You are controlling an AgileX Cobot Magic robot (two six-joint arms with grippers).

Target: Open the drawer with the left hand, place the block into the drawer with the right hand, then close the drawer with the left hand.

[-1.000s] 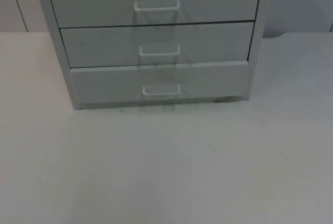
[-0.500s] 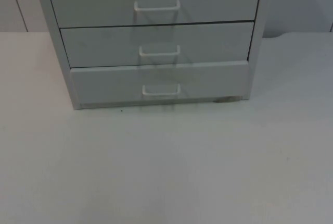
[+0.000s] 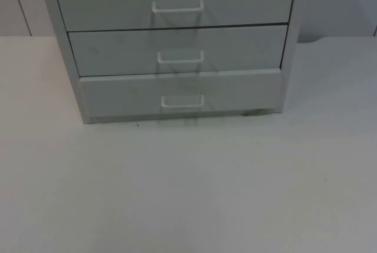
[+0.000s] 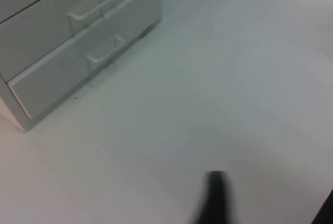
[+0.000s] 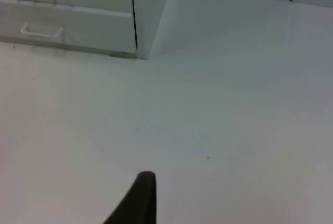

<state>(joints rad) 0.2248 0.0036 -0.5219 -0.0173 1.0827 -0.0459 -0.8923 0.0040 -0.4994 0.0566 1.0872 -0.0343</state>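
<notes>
still, nothing had moved in the top view since a second ago: the cabinet (image 3: 177,47) stood in the same spot at the back of the white surface (image 3: 188,188), its bottom drawer slightly open as before.

the bottom drawer (image 3: 179,93) was a pale grey, smooth-fronted panel, wide and low, sticking out slightly from the frame and sitting just above the surface. its handle (image 3: 182,101) was a thin white bar bent into a shallow u, centred on the front. the middle drawer (image 3: 177,50) and the top drawer (image 3: 174,0) above it looked alike, each with the same white loop handle, the three handles lined up one over another. dark thin seams parted the fronts. the cabinet sides were plain, matte and square-edged.

the left gripper (image 4: 216,198) hung over bare surface, well apart from the cabinet, which its wrist view showed at an angle with the two lower handles. two dark fingers showed; how far the fingers were open could not be told.

the right gripper (image 5: 138,200) hung over the surface near the cabinet's right front corner (image 5: 140,52). one black fingertip showed there too, and its opening could not be told either.
</notes>
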